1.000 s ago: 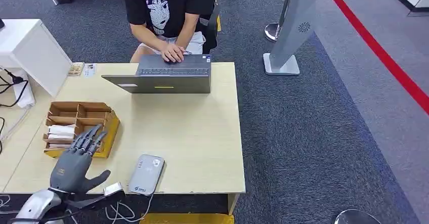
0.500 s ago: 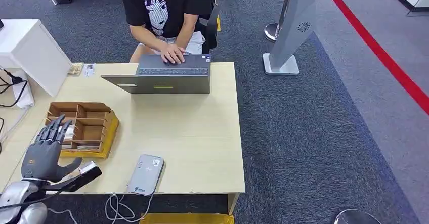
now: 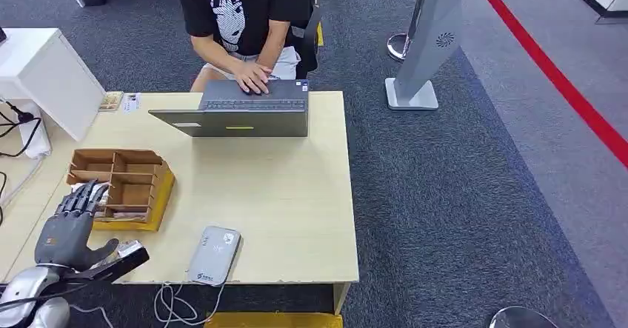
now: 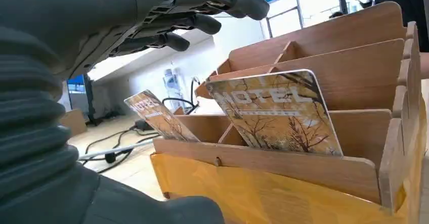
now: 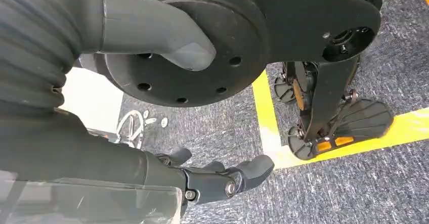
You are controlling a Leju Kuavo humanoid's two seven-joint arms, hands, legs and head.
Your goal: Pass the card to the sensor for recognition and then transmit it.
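A wooden card box (image 3: 122,155) with several compartments stands on the left of the table. In the left wrist view, two "HOTEL" cards (image 4: 277,112) (image 4: 156,115) stand upright in the box's near compartments (image 4: 303,167). My left hand (image 3: 67,228) is open at the box's near left corner, its fingers (image 4: 195,23) stretched out above the cards without touching them. The grey card sensor (image 3: 215,254) lies flat near the table's front edge, to the right of this hand. My right hand (image 5: 217,176) hangs beside my body over the carpet and holds nothing.
A person types on a grey laptop (image 3: 237,113) at the far side of the table (image 3: 281,195). A white cabinet (image 3: 44,76) stands at the left. Cables (image 3: 174,306) hang off the front edge. A grey floor stand (image 3: 426,47) is on the carpet at the right.
My left hand has moved left, away from the sensor, to the box's near left corner, and its fingers now reach over the cards.
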